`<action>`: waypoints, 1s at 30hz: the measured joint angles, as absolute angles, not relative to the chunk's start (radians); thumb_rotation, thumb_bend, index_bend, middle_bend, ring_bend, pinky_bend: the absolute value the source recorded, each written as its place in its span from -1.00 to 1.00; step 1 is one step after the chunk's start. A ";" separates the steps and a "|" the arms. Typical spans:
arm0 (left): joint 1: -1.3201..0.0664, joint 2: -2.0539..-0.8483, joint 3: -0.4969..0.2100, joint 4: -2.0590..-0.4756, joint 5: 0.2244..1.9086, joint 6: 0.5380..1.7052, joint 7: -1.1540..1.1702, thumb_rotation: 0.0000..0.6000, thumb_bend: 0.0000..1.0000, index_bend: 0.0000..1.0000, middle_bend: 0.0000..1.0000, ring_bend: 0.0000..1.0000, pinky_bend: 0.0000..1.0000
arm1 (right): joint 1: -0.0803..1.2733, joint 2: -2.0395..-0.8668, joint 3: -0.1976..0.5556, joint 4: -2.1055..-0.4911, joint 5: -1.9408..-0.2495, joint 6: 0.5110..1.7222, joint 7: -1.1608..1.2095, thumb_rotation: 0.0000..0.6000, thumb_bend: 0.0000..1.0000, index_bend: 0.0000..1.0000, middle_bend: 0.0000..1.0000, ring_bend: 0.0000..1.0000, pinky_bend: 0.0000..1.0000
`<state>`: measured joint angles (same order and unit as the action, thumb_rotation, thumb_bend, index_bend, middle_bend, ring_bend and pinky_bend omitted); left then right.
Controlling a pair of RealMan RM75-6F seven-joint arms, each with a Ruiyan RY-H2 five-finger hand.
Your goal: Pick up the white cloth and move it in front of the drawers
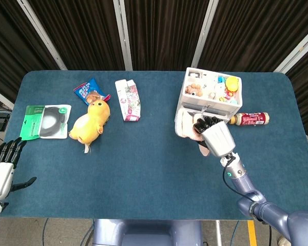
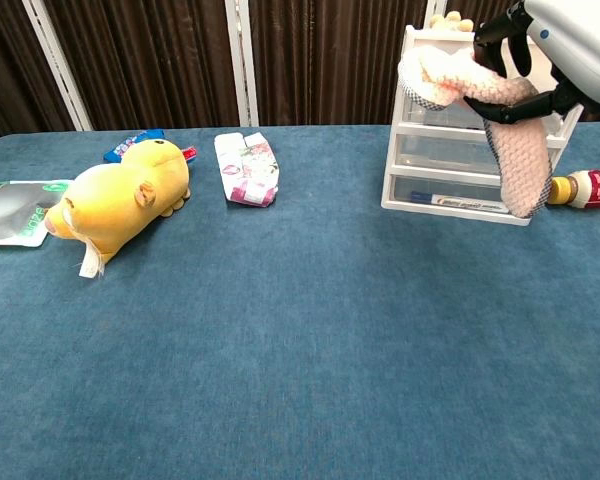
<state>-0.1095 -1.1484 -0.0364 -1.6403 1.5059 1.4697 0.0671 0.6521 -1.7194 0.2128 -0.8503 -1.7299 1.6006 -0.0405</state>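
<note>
The right robot hand [image 1: 211,134] has its dark fingers [image 2: 507,62] curled around the white cloth [image 2: 500,120], holding it up off the blue surface [image 1: 143,154] directly in front of the drawers [image 1: 208,102]. The chest view shows what the head view cannot: the cloth is draped over the fingers, one end bunched level with the top drawer and the longer end hanging down across the drawer fronts, its tip above the surface. It also shows a marker pen [image 2: 460,202] lying inside the bottom drawer. From above, only a pale lump of cloth [image 1: 186,124] shows at the lower left corner of the drawers, with the back of the hand covering the rest.

The head view alone shows the left robot hand [image 1: 2,166] at the near left edge, fingers straight and spread with nothing in them, and the small items filling the open top of the drawers. It also shows the whole bottle [image 1: 250,119] lying to the right of the drawers; in the chest view the bottle [image 2: 585,187] is cut off by the frame edge.

A yellow plush toy [image 1: 90,121], a green and white packet [image 1: 45,121], a blue snack bag [image 1: 90,91] and a patterned carton [image 1: 128,100] lie on the left half, well apart from the cloth. In the chest view the plush toy [image 2: 120,200] mostly hides the snack bag.
</note>
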 measured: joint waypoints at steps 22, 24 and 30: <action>-0.110 -1.150 -0.035 -1.636 1.515 1.477 0.063 1.00 -0.97 -1.00 -1.00 -1.00 -1.00 | 0.646 -1.730 0.181 -0.803 -1.692 1.608 -0.030 1.00 -0.25 0.43 0.34 0.33 0.79; -0.109 -1.150 -0.035 -1.636 1.516 1.478 0.062 1.00 -0.97 -1.00 -1.00 -1.00 -1.00 | 0.646 -1.729 0.179 -0.804 -1.690 1.607 -0.032 1.00 -0.25 0.43 0.34 0.33 0.79; -0.110 -1.150 -0.034 -1.635 1.519 1.479 0.060 1.00 -0.97 -1.00 -1.00 -1.00 -1.00 | 0.642 -1.729 0.173 -0.808 -1.683 1.609 -0.031 1.00 -0.25 0.43 0.34 0.33 0.79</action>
